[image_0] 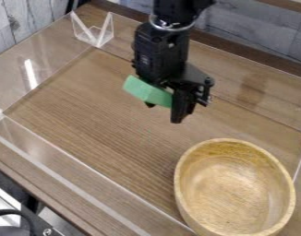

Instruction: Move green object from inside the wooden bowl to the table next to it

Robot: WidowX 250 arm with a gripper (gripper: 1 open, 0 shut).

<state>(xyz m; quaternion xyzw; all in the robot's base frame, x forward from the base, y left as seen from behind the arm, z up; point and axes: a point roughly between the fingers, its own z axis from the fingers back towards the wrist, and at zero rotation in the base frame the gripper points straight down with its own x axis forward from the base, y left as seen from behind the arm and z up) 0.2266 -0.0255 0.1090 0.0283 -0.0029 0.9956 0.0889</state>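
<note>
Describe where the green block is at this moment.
In the camera view, the green block is left of centre in the upper half, at the claw, up and to the left of the wooden bowl.
</note>
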